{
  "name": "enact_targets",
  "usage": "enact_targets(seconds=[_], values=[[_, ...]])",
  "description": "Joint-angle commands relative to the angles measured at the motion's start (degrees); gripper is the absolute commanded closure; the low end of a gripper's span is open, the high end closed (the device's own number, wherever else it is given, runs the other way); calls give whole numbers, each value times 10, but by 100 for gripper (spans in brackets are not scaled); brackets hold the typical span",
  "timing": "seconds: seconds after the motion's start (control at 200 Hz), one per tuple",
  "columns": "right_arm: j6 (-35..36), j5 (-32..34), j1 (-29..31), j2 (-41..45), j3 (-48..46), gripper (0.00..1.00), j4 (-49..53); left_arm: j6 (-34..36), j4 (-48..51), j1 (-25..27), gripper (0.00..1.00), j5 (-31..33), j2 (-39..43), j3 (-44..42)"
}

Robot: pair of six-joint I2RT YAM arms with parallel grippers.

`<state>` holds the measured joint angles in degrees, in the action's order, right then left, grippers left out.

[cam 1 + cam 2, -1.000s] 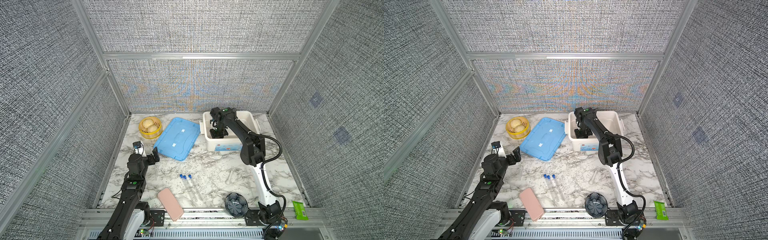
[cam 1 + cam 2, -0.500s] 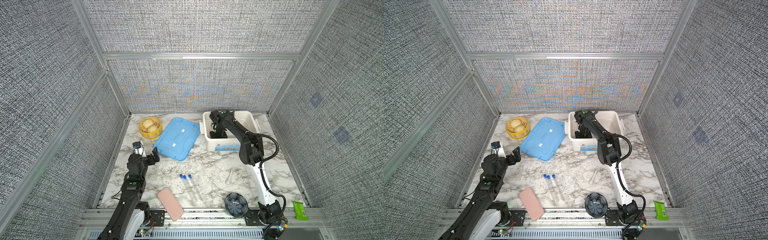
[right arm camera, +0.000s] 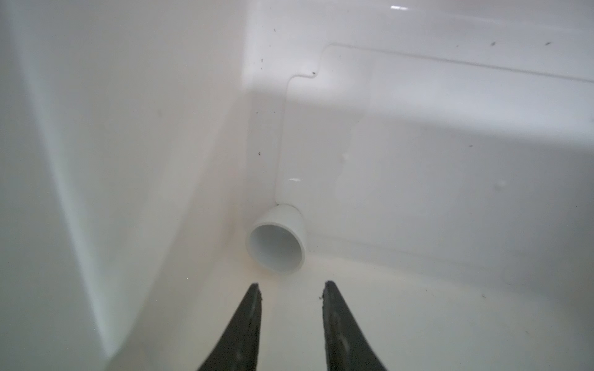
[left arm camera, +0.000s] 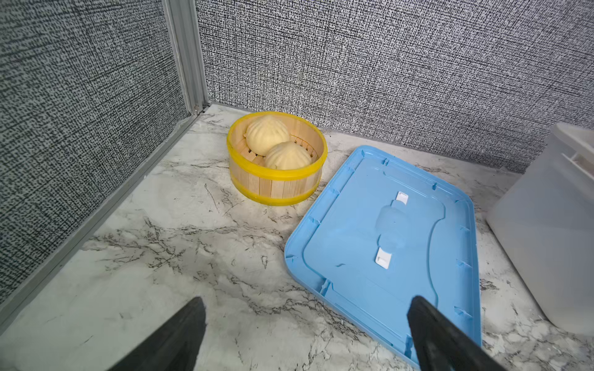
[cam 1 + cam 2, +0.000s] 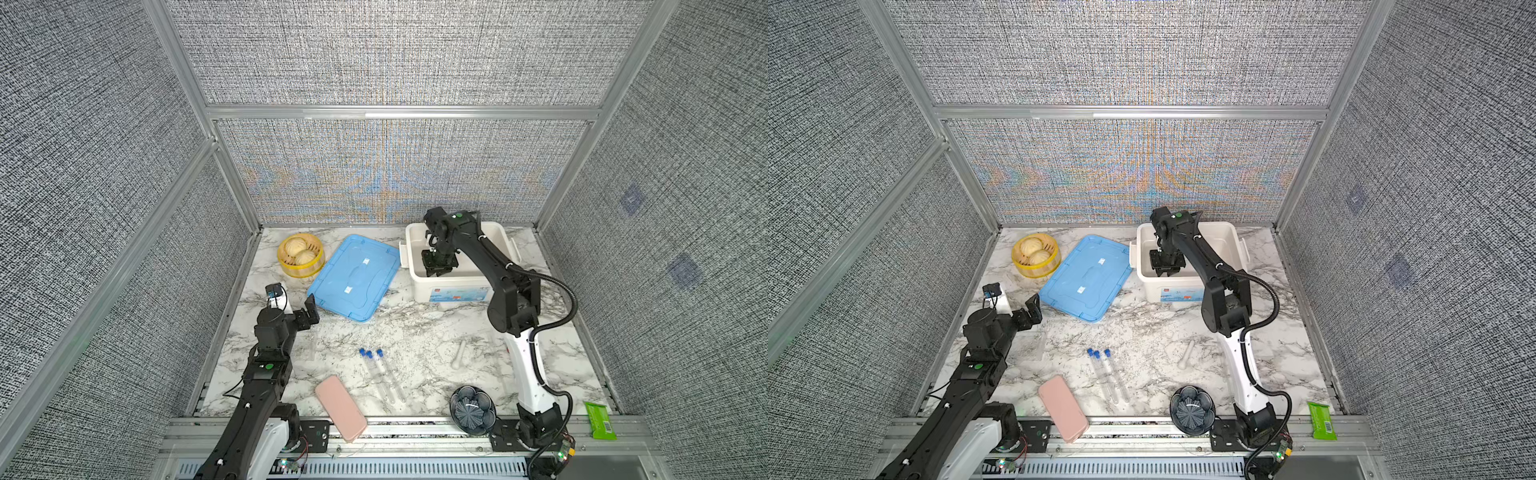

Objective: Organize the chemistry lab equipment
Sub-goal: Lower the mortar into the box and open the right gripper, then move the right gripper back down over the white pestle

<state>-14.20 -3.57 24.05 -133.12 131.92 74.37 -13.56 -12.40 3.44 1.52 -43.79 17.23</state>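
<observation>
Marble-patterned tabletop inside grey woven walls is what I'm working over, and my right gripper [image 3: 291, 284] is down inside the white bin [image 5: 461, 286] at the back. Its jaws stand partly apart with nothing between them. The mortar bowl [image 3: 276, 244] lies tipped on its side in the bin's corner, mouth facing the wrist camera, just ahead of the fingertips and, as far as I can see, not touching them. I read this as the drop-off of the bowl, so the clean way out is a straight lift, keeping the fingers off the bowl's rim and the bin wall so nothing rolls. Out on the table the pestle [image 5: 459, 355] and the three tubes [image 5: 380, 372] lie well apart from that gripper, not yet collected. My left gripper [image 4: 308, 298] hangs spread wide near the blue lid [image 4: 385, 241], holding nothing.
</observation>
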Motion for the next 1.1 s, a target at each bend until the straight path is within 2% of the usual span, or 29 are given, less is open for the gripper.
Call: enact_targets(seconds=[0.0,0.14,0.29,0.42,0.56,0.67,0.94,1.095], values=[[-1,7,2,30,-15,64,-2,-1,-14,0,1,3,1,1],[-1,31,3,81,-22,63,10,0,-11,0,1,5,3,1],[-9,43,1,163,-73,62,-27,1,-4,0,1,0,3,4],[-20,48,2,208,-71,62,-18,-3,-3,0,1,7,6,3],[-38,90,2,279,-130,62,-41,-3,1,0,1,6,9,3],[-43,88,1,344,-216,62,-80,-2,1,0,1,7,7,4],[-91,107,-8,540,-520,62,-189,-4,0,0,1,9,-2,8],[-124,85,-8,609,-630,62,-205,-2,-1,0,1,6,-2,7]])
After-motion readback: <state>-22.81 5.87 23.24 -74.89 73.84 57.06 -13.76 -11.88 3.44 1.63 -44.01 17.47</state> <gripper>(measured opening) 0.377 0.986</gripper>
